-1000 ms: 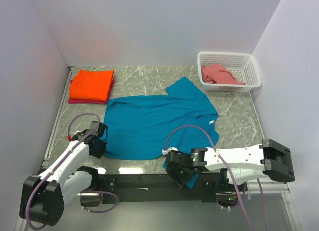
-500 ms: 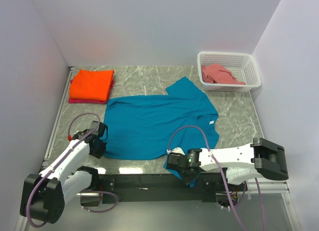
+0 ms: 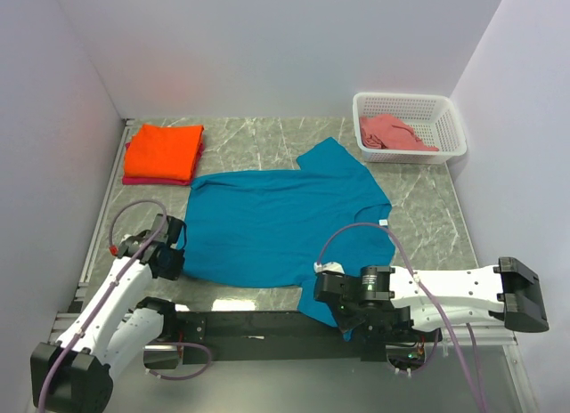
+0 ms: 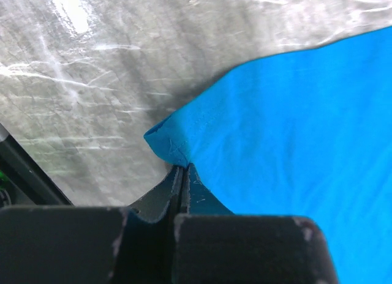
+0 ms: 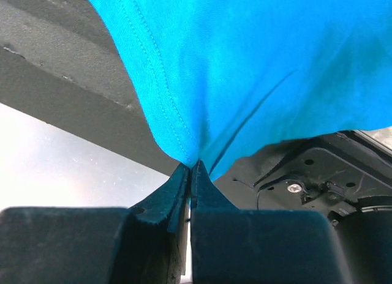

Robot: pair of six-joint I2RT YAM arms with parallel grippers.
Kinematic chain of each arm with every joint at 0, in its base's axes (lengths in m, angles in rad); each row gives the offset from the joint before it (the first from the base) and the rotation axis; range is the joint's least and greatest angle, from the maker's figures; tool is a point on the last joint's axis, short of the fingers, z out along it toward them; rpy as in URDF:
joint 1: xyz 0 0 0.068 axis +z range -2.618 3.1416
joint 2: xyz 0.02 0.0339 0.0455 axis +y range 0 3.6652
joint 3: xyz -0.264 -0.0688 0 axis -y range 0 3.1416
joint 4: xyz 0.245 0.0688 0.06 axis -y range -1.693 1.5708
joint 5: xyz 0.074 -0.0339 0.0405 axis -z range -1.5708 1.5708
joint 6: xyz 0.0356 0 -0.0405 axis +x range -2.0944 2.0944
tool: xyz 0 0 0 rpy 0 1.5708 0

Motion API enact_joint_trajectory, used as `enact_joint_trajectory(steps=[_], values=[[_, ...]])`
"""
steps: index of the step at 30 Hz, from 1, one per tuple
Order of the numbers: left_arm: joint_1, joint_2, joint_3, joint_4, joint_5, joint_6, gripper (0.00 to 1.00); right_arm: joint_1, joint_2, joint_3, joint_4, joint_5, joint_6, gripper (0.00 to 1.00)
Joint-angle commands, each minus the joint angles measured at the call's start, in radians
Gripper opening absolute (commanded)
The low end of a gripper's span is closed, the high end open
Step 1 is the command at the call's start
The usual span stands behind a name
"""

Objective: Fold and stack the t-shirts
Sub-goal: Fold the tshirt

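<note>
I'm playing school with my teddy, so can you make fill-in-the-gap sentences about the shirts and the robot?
The spread-out t-shirt, pinched by the left gripper and the right gripper, is ____.
The salmon-pink t-shirt lies in the white ____.
On the magenta t-shirt lies a folded t-shirt coloured ____.
Missing words: teal-blue, basket, orange.

Top view high behind, facing down, wrist views very close — all share the teal-blue t-shirt (image 3: 285, 222)
</note>
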Motion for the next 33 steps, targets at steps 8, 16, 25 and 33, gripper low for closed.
enact_joint_trajectory(steps=[8, 16, 25, 33], values=[[0.004, 0.023, 0.056, 0.0, -0.047, 0.003, 0.01, -0.253, -0.034, 0.092, -0.085, 0.17, -0.1, 0.0], [0.004, 0.11, 0.099, 0.155, -0.038, 0.055, 0.01, -0.462, -0.014, 0.23, -0.082, 0.308, -0.236, 0.0], [0.003, 0.256, 0.201, 0.215, -0.081, 0.072, 0.01, -0.669, 0.076, 0.371, 0.025, 0.368, -0.339, 0.0], [0.004, 0.376, 0.283, 0.299, -0.115, 0.104, 0.01, -0.761, 0.162, 0.457, 0.119, 0.44, -0.469, 0.0]])
